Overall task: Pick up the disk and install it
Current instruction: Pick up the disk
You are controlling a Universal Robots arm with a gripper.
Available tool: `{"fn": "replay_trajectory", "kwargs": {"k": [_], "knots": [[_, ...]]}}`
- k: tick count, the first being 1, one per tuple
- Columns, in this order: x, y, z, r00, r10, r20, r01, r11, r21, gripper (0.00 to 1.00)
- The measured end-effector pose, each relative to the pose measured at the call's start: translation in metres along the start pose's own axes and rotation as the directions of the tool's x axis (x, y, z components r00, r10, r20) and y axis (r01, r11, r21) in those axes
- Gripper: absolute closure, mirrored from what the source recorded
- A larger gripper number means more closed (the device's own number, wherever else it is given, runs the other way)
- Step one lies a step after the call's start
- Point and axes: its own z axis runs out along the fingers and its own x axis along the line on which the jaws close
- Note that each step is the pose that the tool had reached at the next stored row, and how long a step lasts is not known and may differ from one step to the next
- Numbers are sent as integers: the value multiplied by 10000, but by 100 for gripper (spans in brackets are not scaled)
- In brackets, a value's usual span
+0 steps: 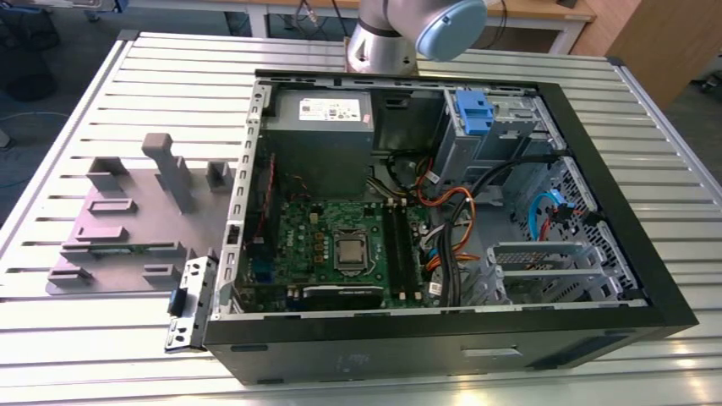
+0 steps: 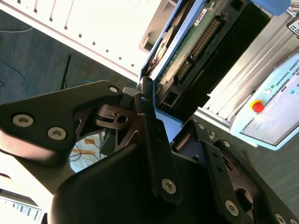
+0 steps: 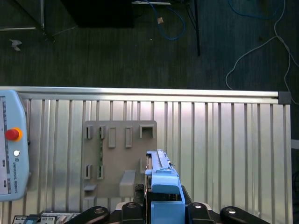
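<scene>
The black two-fingered gripper (image 3: 163,211) is clamping the disk (image 3: 163,179), a flat silver drive in a blue plastic carrier, edge-on between its fingers in both wrist views. In the second wrist view the drive's green circuit board (image 2: 187,51) is facing outward. Beyond the disk, a grey plastic fixture plate (image 3: 119,140) with raised holders is lying on the ribbed aluminium table (image 3: 224,149). In the exterior view the open black computer case (image 1: 451,338) is sitting just beside that plate, and the silver robot arm (image 1: 412,34) is standing behind the case.

Lettering runs along the edge of the teach pendant (image 2: 275,112).
</scene>
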Motion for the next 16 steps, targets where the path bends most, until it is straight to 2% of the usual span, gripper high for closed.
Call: {"fn": "replay_trajectory", "kwargs": {"k": [16], "knots": [[0,-114,-5,10000,0,0,0,10000,-5,63]]}}
